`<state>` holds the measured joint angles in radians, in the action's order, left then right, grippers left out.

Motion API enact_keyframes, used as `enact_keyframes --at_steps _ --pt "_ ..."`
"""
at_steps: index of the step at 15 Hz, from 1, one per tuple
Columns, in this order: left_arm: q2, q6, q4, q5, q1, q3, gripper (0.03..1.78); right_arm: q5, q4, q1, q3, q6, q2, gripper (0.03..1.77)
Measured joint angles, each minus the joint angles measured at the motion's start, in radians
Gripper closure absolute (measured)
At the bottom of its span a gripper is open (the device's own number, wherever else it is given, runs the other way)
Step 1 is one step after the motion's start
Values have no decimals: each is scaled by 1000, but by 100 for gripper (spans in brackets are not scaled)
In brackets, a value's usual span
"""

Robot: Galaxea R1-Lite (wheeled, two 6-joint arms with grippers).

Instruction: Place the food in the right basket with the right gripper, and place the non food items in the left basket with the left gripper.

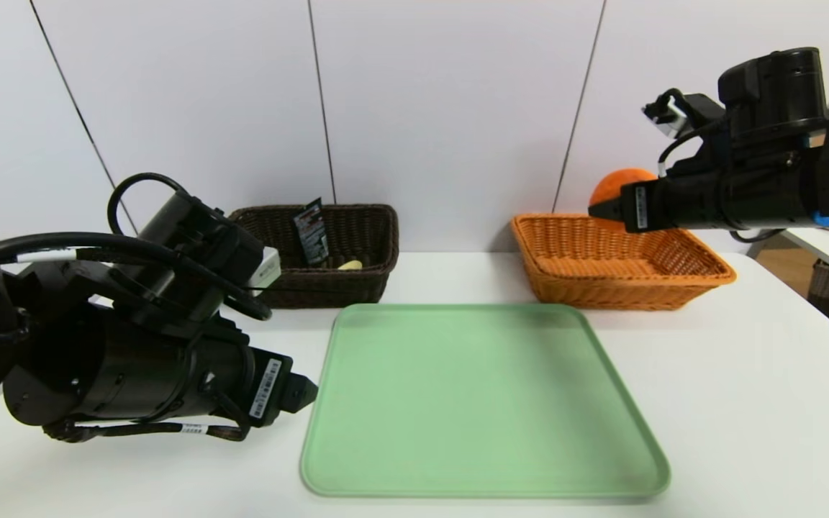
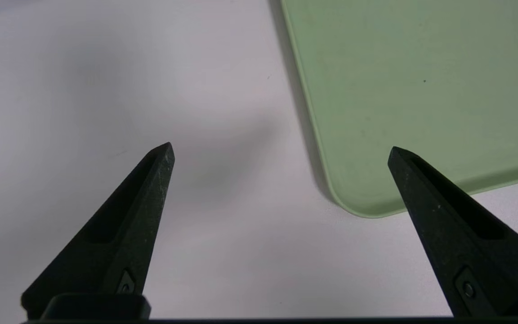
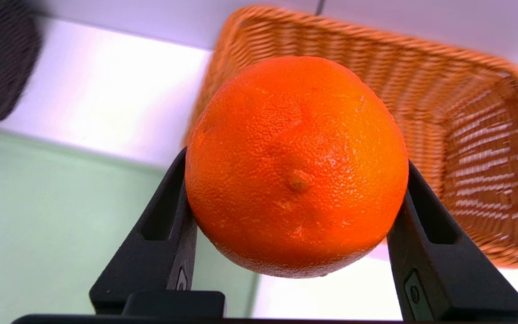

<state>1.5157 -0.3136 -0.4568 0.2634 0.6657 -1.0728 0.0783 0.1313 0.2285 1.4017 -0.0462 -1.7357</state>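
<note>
Already the orange (image 3: 297,166) sat pinched between my right gripper's (image 3: 297,180) fingers, parted just its width, above the wicker basket (image 3: 421,130). I judged it needed lowering straight down; being round, it showed no long axis. My left gripper (image 2: 281,155) stood wide and empty beside the tray (image 1: 486,403), farther off. The dark basket's (image 1: 328,295) near wall partly hid the spoon (image 1: 350,265).

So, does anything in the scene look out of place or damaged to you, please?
Nothing stands out: the orange looks whole in the right tool above the tan basket, and the tube merely leans inside the dark basket.
</note>
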Motion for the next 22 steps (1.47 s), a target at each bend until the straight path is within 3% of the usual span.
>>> enact_keyframes --at_steps 3,11,22 --pt "3 1 15 -1 0 -2 12 0 52 -74 133 -33 -99 66" --pt "18 0 18 0 0 2 12 1 389 -171 516 -46 -370 67" --pt "34 -1 43 -1 0 16 12 1 392 -194 550 -46 -534 67"
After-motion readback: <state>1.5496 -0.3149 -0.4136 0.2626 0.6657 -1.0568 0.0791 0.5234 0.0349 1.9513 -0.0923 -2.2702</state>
